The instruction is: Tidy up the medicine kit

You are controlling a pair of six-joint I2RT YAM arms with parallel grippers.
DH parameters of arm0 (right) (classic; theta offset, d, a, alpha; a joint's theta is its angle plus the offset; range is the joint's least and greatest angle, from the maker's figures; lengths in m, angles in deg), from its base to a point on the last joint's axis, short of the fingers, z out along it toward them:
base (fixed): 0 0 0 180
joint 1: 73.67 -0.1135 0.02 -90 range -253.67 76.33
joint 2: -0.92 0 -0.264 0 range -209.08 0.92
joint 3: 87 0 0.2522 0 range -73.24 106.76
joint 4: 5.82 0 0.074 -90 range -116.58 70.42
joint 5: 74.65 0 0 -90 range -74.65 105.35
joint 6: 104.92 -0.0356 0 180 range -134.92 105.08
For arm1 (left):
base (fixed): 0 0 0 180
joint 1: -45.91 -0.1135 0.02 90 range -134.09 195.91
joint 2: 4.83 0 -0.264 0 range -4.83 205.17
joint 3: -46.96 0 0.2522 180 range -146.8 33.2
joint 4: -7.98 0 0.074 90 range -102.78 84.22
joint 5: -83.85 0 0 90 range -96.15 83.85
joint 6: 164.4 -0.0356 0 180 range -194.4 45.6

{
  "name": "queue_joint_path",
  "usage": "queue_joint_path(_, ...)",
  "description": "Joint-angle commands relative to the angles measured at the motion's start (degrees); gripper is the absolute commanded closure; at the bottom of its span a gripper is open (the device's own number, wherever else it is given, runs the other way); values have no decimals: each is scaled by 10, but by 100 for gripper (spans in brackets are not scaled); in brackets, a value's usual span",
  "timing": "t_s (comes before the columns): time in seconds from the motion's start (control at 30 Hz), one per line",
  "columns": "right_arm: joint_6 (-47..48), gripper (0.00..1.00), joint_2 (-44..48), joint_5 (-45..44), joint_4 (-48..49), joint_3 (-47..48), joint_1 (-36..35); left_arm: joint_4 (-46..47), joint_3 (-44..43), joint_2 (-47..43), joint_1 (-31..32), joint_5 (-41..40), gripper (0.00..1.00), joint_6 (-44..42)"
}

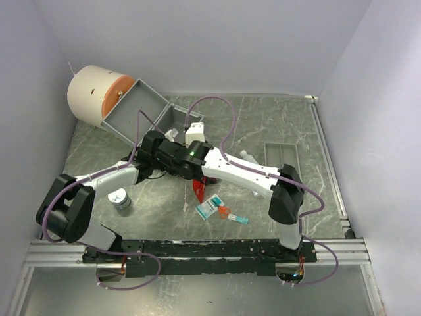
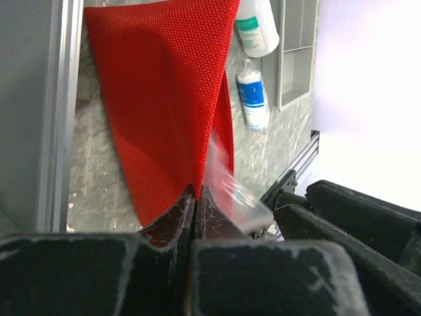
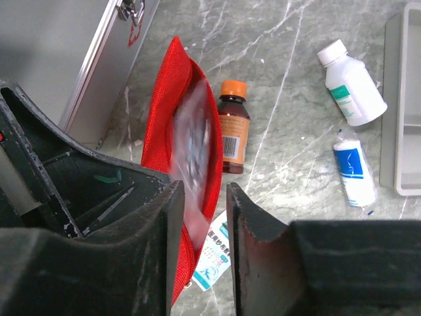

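From above, the two arms (image 1: 223, 168) cover nearly all of the red pouch (image 1: 199, 192), while in the right wrist view the clear packet (image 3: 194, 148) at its mouth is a blur and the grey case (image 3: 79, 59) runs off the frame

Coarse woven cloth: red pouch (image 2: 158, 99); matt grey metal: case (image 3: 79, 52); smooth marbled tabletop (image 3: 283, 99).

We see a white drum (image 1: 92, 99) with an orange face, lying on its side far left. Shallow grey divided tray (image 1: 283, 157) sits right, flat on green marbled table (image 1: 263, 115).
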Motion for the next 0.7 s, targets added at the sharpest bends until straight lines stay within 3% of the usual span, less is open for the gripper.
queue_joint_path(0.0,-5,66,27,-10,24,-10,10,-2,-17,-5,4,9,93,-13)
queue_joint_path(0.13,24,56,73,34,94,-63,31,-2,-17,-6,5,10,93,-13)
queue_joint_path(0.27,49,54,115,102,178,-130,56,-4,-16,-8,5,9,93,-15)
queue_joint_path(0.67,152,63,92,166,211,-137,83,-13,-23,-6,5,12,93,-21)
